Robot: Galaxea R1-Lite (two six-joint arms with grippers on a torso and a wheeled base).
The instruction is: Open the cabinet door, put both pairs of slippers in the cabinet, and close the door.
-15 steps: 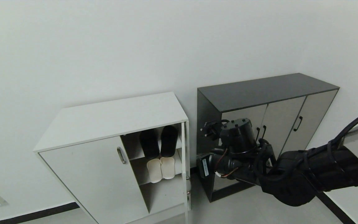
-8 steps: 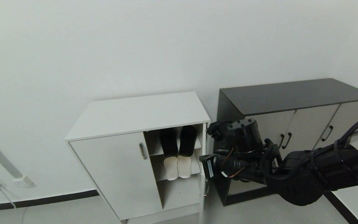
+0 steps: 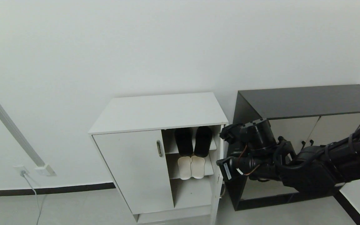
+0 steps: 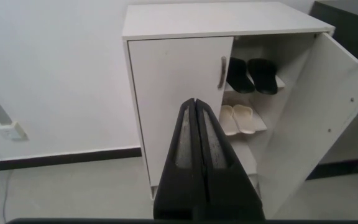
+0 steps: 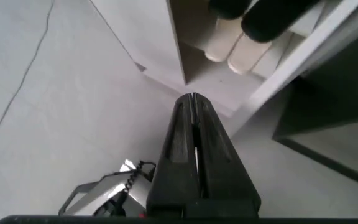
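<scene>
Both grippers have their jaws together and hold nothing: the left gripper (image 4: 194, 104) hangs in front of the white cabinet (image 3: 158, 112), and the right gripper (image 5: 192, 98) is low, near the right side of the cabinet. The right door (image 4: 328, 106) stands open towards the near side, while the left door (image 3: 136, 168) is shut.

I judge that only the closing is left. To do it well, the right gripper should press with shut fingers on the outer face of the right door, close to its free edge and not near the hinge. It should then follow the door's arc slowly until the door meets the frame.

Inside, the black slippers (image 3: 193, 140) lie on the upper shelf. The white slippers (image 3: 191, 167) lie on the shelf below, their ends at the front edge, so they may touch the door. The lowest compartment seems empty. A dark cabinet (image 3: 308, 100) stands just beside, on the right.
</scene>
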